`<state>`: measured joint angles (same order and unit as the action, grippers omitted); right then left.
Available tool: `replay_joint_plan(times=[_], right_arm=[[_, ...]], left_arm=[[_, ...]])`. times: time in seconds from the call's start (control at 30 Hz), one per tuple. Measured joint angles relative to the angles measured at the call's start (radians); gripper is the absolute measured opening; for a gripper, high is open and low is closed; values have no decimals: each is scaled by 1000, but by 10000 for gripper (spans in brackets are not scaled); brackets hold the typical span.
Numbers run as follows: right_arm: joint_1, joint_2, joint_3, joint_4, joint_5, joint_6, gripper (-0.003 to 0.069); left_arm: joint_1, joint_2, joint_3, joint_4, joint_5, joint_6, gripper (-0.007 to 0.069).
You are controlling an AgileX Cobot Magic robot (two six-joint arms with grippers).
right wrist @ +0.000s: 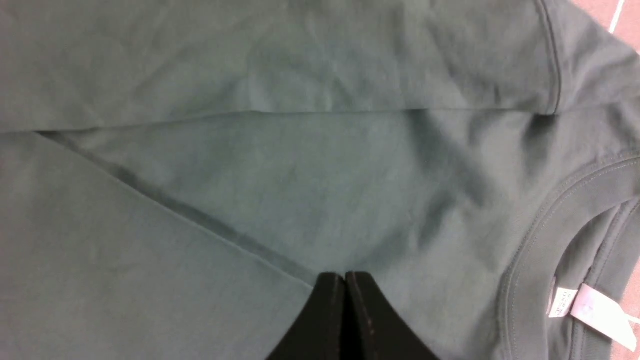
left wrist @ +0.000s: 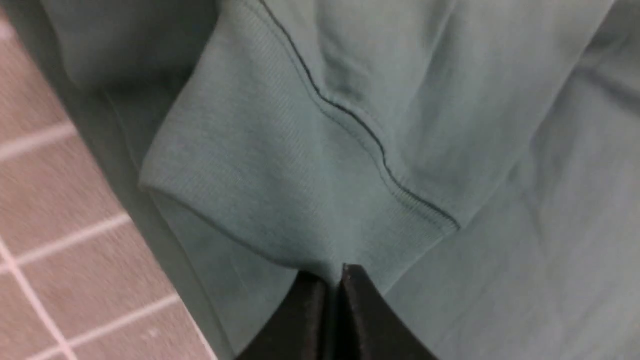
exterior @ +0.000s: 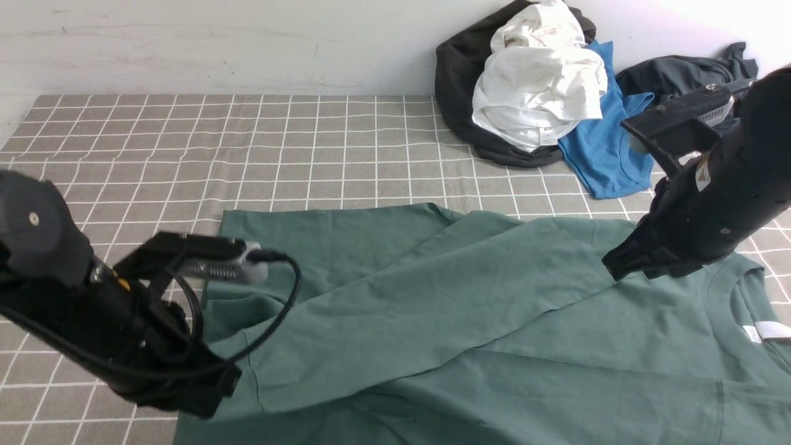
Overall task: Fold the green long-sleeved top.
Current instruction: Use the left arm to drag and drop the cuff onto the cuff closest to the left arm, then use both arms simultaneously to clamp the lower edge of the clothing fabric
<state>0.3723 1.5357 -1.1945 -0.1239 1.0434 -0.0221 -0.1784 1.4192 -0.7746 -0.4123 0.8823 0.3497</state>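
Note:
The green long-sleeved top point(exterior: 494, 321) lies spread on the checked cloth, one sleeve folded across its body. Its collar and white neck label point(exterior: 772, 330) are at the right; both also show in the right wrist view point(right wrist: 590, 305). My left gripper point(left wrist: 335, 272) is shut on the edge of the ribbed cuff point(left wrist: 270, 170), with fabric pinched between the jaws. In the front view the left arm point(exterior: 93, 309) hides those jaws. My right gripper point(right wrist: 345, 276) is shut, its tips well above the top's chest near the sleeve's edge point(exterior: 618, 266). No fabric shows between its jaws.
A pile of clothes lies at the back right against the wall: a black garment point(exterior: 457, 80), a white one point(exterior: 537, 80), a bright blue shirt point(exterior: 605, 154) and a dark charcoal garment point(exterior: 680, 71). The grey checked cloth point(exterior: 247, 142) covers the table.

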Motion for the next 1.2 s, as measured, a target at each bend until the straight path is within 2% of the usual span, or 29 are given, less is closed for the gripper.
replay_joint_plan(times=[0.23,0.37,0.43,0.47,0.5,0.53,0.6,0.63,0.73,0.83,0.9,0.97,1.03,1.07,1.1,1.2], right_arm=[[0,0,0,143,77,-119,-4],[2,0,0,258,156,-209,1],[7,0,0,272,171,-223,2],[23,0,-1,284,180,-233,4],[29,0,-1,285,181,-236,5],[64,-8,1,290,181,-238,8],[118,-35,21,292,179,-238,10],[125,-39,24,292,179,-238,10],[237,-113,111,297,179,-240,14],[314,-167,203,300,180,-240,20],[393,-224,332,301,180,-240,41],[415,-240,377,301,180,-240,54],[451,-264,481,294,180,-241,115],[453,-265,487,292,180,-241,121],[459,-268,533,277,175,-241,190],[461,-269,566,254,160,-241,275]], left_arm=[[-6,20,44,0,6,53,27],[-6,21,44,4,22,84,136],[-6,21,44,9,26,84,171],[-6,21,44,17,31,84,242],[-6,21,44,17,32,84,250],[-6,21,43,18,40,84,317],[-6,21,38,8,77,84,376],[-6,21,38,6,82,84,381],[-22,6,37,-10,165,84,412],[-64,-28,37,1,186,84,394],[-175,-85,37,40,196,84,335],[-223,-106,37,67,201,84,296],[-362,-138,37,149,228,84,188],[-371,-141,37,155,234,84,180],[-455,-145,37,212,254,84,108],[-519,-146,37,268,276,85,30]])
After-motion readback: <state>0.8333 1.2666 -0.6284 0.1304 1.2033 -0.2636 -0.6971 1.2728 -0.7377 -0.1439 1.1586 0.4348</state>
